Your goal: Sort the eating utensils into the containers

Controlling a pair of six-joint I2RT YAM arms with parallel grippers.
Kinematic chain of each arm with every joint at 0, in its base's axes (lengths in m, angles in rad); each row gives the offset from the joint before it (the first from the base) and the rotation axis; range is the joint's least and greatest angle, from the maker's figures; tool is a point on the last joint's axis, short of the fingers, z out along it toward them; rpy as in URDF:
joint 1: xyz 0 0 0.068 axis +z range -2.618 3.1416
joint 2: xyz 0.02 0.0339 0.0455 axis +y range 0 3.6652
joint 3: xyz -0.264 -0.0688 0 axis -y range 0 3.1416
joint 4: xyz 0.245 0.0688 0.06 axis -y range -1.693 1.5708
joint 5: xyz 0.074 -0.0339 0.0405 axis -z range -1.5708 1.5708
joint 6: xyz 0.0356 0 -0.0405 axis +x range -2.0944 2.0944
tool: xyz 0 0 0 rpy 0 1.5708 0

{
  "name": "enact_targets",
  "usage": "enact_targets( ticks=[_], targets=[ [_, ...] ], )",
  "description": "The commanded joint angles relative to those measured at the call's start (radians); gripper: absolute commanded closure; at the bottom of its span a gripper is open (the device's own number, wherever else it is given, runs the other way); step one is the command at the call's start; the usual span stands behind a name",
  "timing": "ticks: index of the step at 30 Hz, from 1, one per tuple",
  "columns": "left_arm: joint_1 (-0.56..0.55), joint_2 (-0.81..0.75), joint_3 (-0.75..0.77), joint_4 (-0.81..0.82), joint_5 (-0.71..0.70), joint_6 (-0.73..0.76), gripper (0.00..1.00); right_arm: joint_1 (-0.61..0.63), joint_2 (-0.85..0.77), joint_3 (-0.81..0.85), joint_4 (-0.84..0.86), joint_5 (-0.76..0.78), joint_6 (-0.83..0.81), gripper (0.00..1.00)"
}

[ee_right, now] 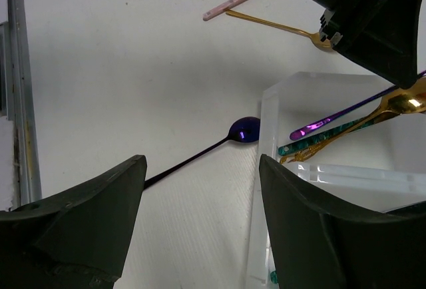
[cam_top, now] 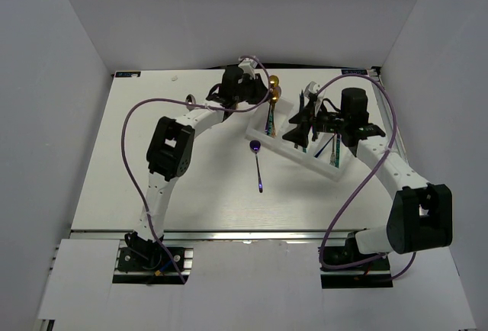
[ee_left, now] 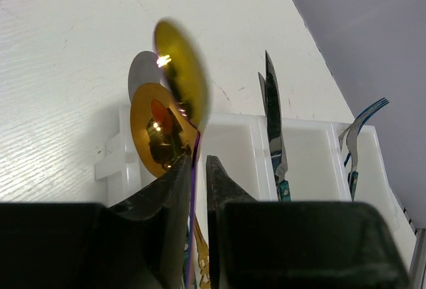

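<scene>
Three compartments divided the white tray (ee_right: 268,119), which sat toward the far middle of the surface (cam_top: 191,186). The left wrist view showed the sorting by kind. Spoons (ee_left: 156,129) leaned bowl-up in the left compartment, knives (ee_left: 274,122) stood in the middle one, and forks (ee_left: 356,142) rested in the right one. The pieces leaned against the far wall because they were about as long as the compartments.

The left claw (ee_left: 200,169) hung over the spoon compartment with its tips only narrowly apart. A thin purple handle (ee_left: 194,189) ran down the slot between them, against the left tip. I could not tell whether the tips pinched that handle or merely flanked it. Judging by its place above the spoon compartment, the claw was there to set a spoon down among the other spoons.

The right claw (ee_right: 200,162) was spread wide and held nothing, hovering high by the tray's near left corner. One purple spoon (cam_top: 259,167) lay loose on the surface just near of the tray, with its bowl close to the tray wall and its handle pointing toward the arms. The right wrist view framed it between the open tips, so it was probably the next piece to pick up. Lying flat and slim, it would likely need the tips pressed down close to the surface to catch the handle.
</scene>
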State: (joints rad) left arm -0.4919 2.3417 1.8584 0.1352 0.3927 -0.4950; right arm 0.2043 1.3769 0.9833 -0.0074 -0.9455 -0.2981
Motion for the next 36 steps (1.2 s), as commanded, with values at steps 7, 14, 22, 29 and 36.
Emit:
enact_targets(
  ticks=[7,14,22,29,36],
  targets=[
    [-0.027,-0.025,0.027,-0.011,-0.041,0.029,0.62,-0.005,0.021,0.012,-0.028,-0.015,-0.019,0.25],
    [-0.030,-0.114,0.025,-0.064,-0.063,0.088,0.50,-0.002,0.048,0.029,-0.052,-0.015,-0.015,0.25],
    [-0.019,-0.448,-0.233,-0.129,-0.147,0.226,0.30,0.251,0.142,0.130,-0.255,0.387,-0.119,0.22],
    [0.091,-0.872,-0.651,-0.264,-0.196,0.207,0.13,0.418,0.350,0.310,-0.377,0.735,0.066,0.11],
    [0.138,-1.200,-1.001,-0.166,-0.324,0.280,0.02,0.469,0.482,0.413,-0.476,0.815,0.247,0.11]
  ],
)
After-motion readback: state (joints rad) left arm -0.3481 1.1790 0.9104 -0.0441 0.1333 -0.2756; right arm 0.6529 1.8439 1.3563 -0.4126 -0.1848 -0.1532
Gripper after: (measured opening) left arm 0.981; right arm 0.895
